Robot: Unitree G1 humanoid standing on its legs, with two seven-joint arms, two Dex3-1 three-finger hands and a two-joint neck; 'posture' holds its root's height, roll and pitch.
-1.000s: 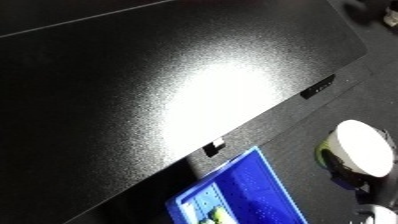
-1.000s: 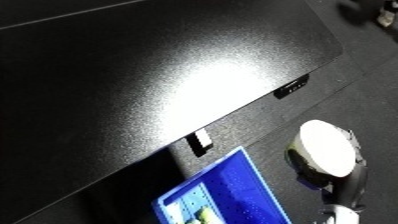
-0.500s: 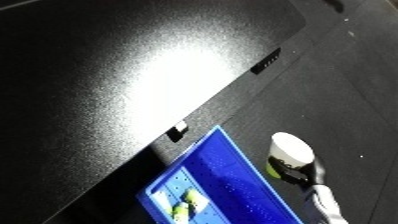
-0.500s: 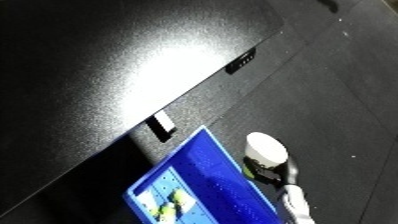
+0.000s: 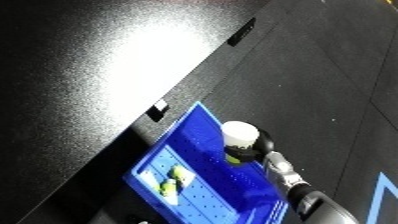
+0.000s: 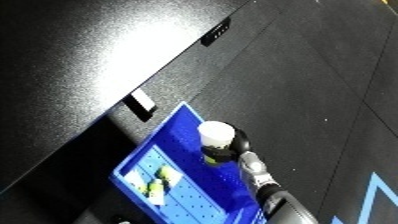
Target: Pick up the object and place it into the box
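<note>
One hand shows: in the left eye view the right hand (image 5: 259,145), black, has its fingers curled round a white cup-shaped object (image 5: 239,135), held over the blue perforated plastic bin (image 5: 200,127) beside the dark counter (image 5: 89,75). In the right eye view the object sits directly above the bin's interior, near its far right wall.

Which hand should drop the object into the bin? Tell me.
Right. The right hand is already curled round the white object, holding it over the blue bin. No left hand shows.
</note>
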